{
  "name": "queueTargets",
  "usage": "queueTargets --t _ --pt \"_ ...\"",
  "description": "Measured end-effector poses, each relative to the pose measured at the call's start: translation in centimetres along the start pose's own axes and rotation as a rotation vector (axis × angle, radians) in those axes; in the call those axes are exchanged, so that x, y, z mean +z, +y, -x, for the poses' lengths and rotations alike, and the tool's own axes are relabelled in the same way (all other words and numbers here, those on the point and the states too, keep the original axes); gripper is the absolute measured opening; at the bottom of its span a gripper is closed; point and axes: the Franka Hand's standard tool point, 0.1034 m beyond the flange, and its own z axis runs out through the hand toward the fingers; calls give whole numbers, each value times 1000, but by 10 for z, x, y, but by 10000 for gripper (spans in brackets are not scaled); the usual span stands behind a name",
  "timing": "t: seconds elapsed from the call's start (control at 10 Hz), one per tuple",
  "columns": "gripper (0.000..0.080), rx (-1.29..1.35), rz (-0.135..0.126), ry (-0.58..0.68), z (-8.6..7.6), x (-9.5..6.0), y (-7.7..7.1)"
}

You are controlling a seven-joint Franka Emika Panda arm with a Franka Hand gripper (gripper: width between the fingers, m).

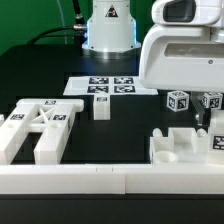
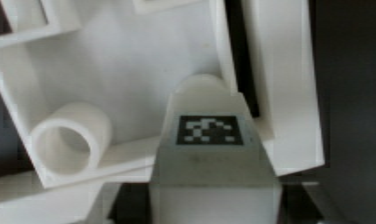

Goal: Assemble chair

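Nearest you in the exterior view, 1 long white rail [image 1: 100,180] runs across the front edge of the black table [image 1: 130,125]. Just behind it lie 2 large chair parts, well apart. 1 slotted frame [image 1: 38,128] lies flat on the exterior view's left, and 1 blocky seat piece [image 1: 182,150] sits on the exterior view's right. Farther back you can count 3 small tagged pieces. 1 lone block [image 1: 100,106] stands near the middle, just in front of the marker board [image 1: 100,87]. 2 more stand side by side on the right, a near cube [image 1: 178,100] and a far cube [image 1: 211,100]. The arm [image 1: 185,50] rises from its base at the back, and its bulky wrist hangs low on the right, pointing down over the seat piece and between those 2 cubes. That view hides the fingertips from you. In the wrist view, the gripper [image 2: 203,196] has its 2 dark fingers [image 2: 123,203] drawn close together. They are clamped on 1 tagged bar [image 2: 206,130], which runs straight out between them with its tag facing the camera. Beyond the bar you see a ribbed white part with 1 round socket [image 2: 69,140]. You cannot tell whether the bar touches that part.
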Motion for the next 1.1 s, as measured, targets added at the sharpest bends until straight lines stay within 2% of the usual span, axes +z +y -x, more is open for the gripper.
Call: queueTargets --t 0.6,0.7,0.8,0.9,1.0,1.1 --pt "294 610 -17 -14 4 1 -9" --pt "367 622 -17 -14 5 1 -10" --pt "367 604 -17 -14 5 1 -10" --pt "563 571 -17 -13 5 1 -10" --pt "563 542 -19 -12 5 -2 -11" --pt "634 450 -21 -8 5 -5 -12"
